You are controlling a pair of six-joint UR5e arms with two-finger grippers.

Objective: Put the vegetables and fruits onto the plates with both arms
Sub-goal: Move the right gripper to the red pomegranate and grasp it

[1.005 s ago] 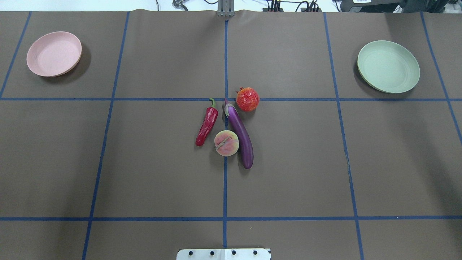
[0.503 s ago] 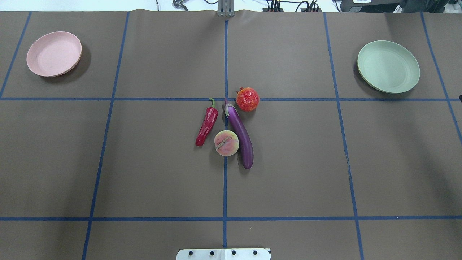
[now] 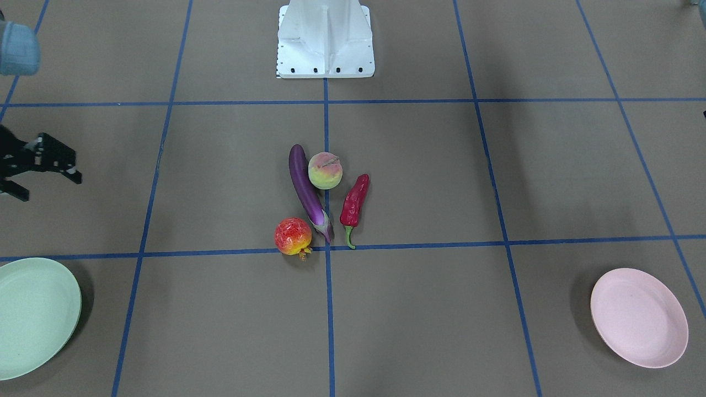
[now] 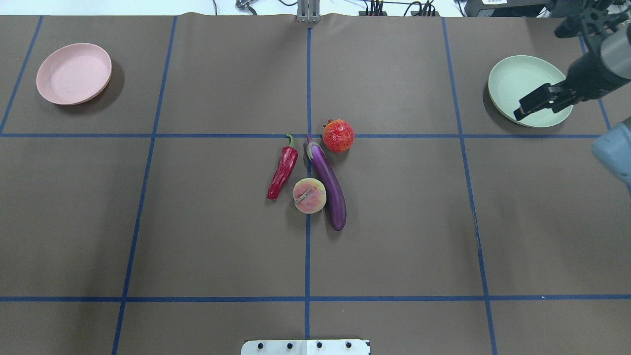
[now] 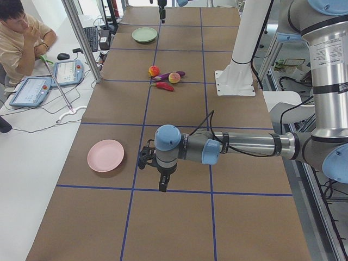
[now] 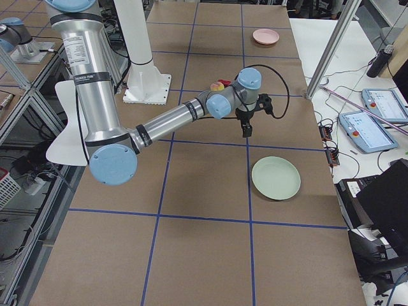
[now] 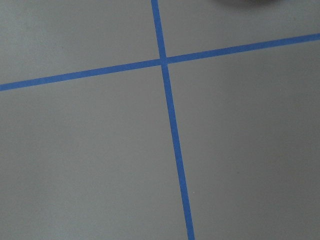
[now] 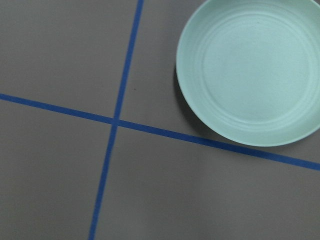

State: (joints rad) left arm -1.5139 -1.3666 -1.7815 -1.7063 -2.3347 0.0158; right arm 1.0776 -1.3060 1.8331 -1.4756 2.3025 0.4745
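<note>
The purple eggplant (image 4: pixel 328 185), red chili pepper (image 4: pixel 283 170), peach (image 4: pixel 309 195) and pomegranate (image 4: pixel 338 135) lie close together at the table's middle. The pink plate (image 4: pixel 74 74) is far left and the mint green plate (image 4: pixel 517 84) far right; both are empty. My right gripper (image 4: pixel 535 104) hangs above the green plate's near edge, open and empty; it also shows in the front view (image 3: pixel 48 186). The right wrist view shows the green plate (image 8: pixel 250 70). My left gripper (image 5: pixel 163 182) shows only in the exterior left view, near the pink plate (image 5: pixel 105 155); it is empty, but I cannot tell whether it is open.
The white base block (image 4: pixel 305 346) stands at the near table edge. Blue tape lines (image 7: pixel 170 115) grid the brown table cover. An operator (image 5: pixel 16 38) sits at a side bench with tablets (image 5: pixel 32 89), beyond a metal post (image 5: pixel 81 38).
My right arm has come into the overhead view from the right edge, and its gripper now hangs over the green plate. The fruits, vegetables and plates have not moved.
</note>
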